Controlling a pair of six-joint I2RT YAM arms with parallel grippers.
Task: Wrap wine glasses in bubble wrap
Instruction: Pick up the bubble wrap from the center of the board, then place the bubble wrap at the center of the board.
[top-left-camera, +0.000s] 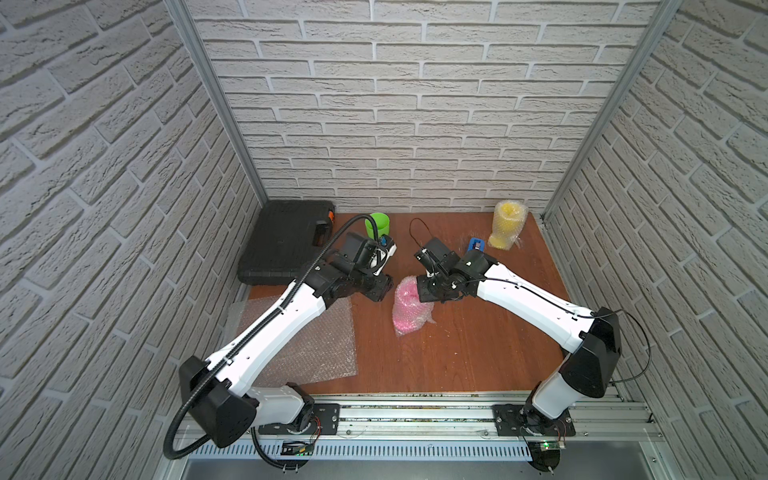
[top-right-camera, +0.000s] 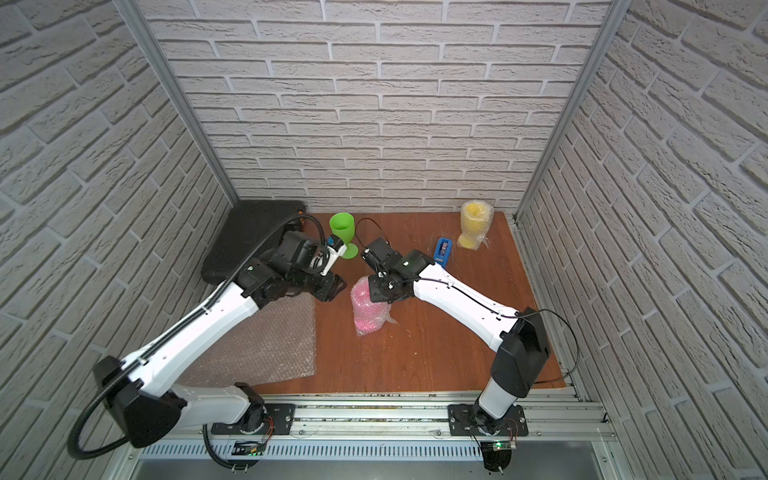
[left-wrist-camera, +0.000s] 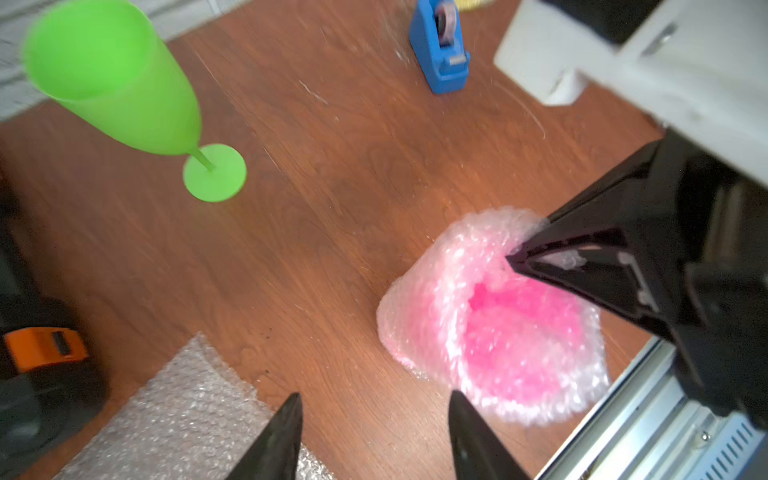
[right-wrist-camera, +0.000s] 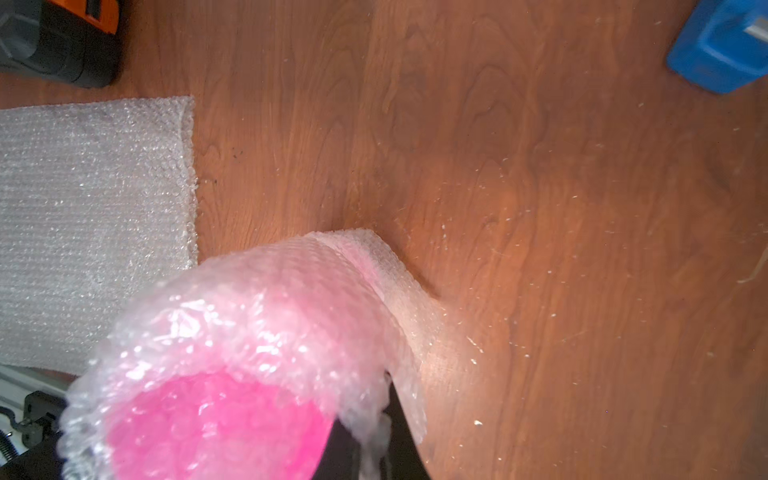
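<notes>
Wrapping done, top views: we count two of three clad in both top views, the yellow goblet (top-left-camera: 508, 226) sleeved at the far right corner of the table (top-left-camera: 478, 353), and the pink goblet (top-left-camera: 411, 305) sleeved at mid-table.
Wrapping left, top views: the green goblet (top-right-camera: 343, 232) stands bare at the back, beside the black case (top-right-camera: 241, 237). One bubble wrap sheet (top-left-camera: 320, 345) lies flat and unused toward the front, well apart from it.
Blue tape dispenser (top-left-camera: 476, 245), top views: set between the pink and yellow goblets. Whether either sleeve is taped we cannot tell.
Left wrist view, own tool: the left gripper (left-wrist-camera: 374, 415) has its jaws apart and holds nothing, over bare table between the sheet and the pink goblet.
Left wrist view, other tool: the right gripper (left-wrist-camera: 513, 258) is pinched together on the pink goblet's wrap (left-wrist-camera: 415, 299) at the mouth.
Right wrist view: the same pinch seen close, with film bunched between the jaws. Whether the plastic rim is caught too we cannot tell.
Judgement: we place the pink goblet at tucking or securing, and the green one is the only item wholly undone.
</notes>
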